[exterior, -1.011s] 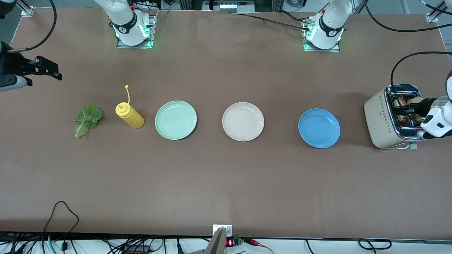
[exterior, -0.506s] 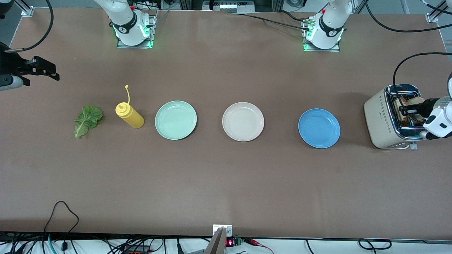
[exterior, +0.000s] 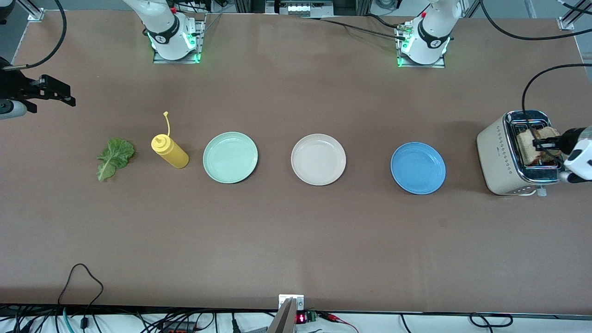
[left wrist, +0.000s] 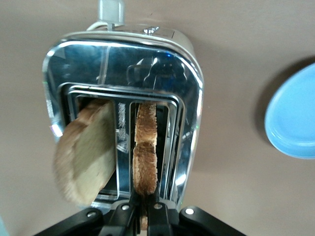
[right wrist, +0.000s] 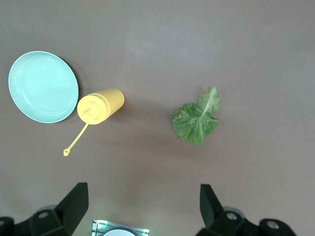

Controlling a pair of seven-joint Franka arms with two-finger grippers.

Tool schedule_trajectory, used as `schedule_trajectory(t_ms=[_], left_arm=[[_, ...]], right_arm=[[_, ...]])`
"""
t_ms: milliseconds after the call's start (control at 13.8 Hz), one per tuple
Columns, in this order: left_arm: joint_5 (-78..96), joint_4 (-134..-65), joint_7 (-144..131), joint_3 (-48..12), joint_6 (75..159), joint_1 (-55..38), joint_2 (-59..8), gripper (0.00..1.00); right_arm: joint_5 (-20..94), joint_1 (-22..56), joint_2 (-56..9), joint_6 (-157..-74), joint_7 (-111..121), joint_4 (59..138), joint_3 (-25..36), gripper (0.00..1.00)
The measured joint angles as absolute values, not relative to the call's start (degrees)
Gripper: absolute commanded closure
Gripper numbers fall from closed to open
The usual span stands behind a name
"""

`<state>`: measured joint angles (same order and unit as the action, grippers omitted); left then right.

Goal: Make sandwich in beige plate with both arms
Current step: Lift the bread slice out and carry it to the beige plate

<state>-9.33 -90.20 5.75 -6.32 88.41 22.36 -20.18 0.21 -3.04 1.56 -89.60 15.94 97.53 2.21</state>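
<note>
**Left gripper clamps a toast slice at the toaster; right gripper waits with fingers apart**

The left gripper [exterior: 542, 143] sits at the right edge of the front view, over the cream-and-chrome two-slot toaster [exterior: 497, 157], its black fingers pressed together on a browned bread slice [left wrist: 145, 157]. In the left wrist view that slice stands on edge in one slot, its long axis running straight from the fingers at the bottom of the frame up toward the middle. A second, paler bread slice [left wrist: 86, 152] leans out of the neighbouring slot, tilted, its flat face showing. The left arm's white wrist enters from the right border of the front view, level with the toaster's top.

The round pale beige plate [exterior: 318, 159] lies in the centre of the front view, with nothing on it. A round blue plate [exterior: 418, 168] lies between it and the toaster; a mint-green plate [exterior: 230, 157] lies on its other flank. A yellow squeeze bottle [exterior: 169, 151] stands upright beside the green plate, and a crinkly green lettuce leaf [exterior: 114, 158] lies flat past it.

The right gripper [exterior: 51, 90] hangs at the upper left edge of the front view, fingers wide apart, waiting.
</note>
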Motion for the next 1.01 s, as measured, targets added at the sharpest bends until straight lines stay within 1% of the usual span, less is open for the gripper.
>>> schedule_trajectory(t_ms=[217, 289, 433, 650, 795, 1011], left_arm=[[-7.5, -79.1, 7.3, -8.5, 76.1, 22.3, -18.5, 1.00], [-5.8, -76.5, 7.3, -9.8, 73.1, 22.2, -17.7, 1.00], [-0.8, -74.0, 7.3, -12.8, 69.7, 22.1, -16.5, 1.00], [7.0, -74.3, 5.1, -17.9, 69.5, 21.5, -17.2, 1.00], [13.1, -76.3, 3.1, -19.3, 71.6, 19.7, -19.3, 1.00], [22.7, -84.7, 2.3, -19.8, 82.0, 15.6, -22.3, 1.00]], right_arm=[[0.2, -3.0, 1.5, -89.6, 15.9, 97.5, 2.2, 0.00], [0.2, -3.0, 1.5, -89.6, 15.9, 97.5, 2.2, 0.00], [0.2, -3.0, 1.5, -89.6, 15.9, 97.5, 2.2, 0.00], [0.2, -3.0, 1.5, -89.6, 15.9, 97.5, 2.3, 0.00], [0.2, -3.1, 1.5, -89.6, 15.9, 97.5, 2.3, 0.00], [0.2, -3.5, 1.4, -89.6, 15.9, 97.5, 2.3, 0.00]])
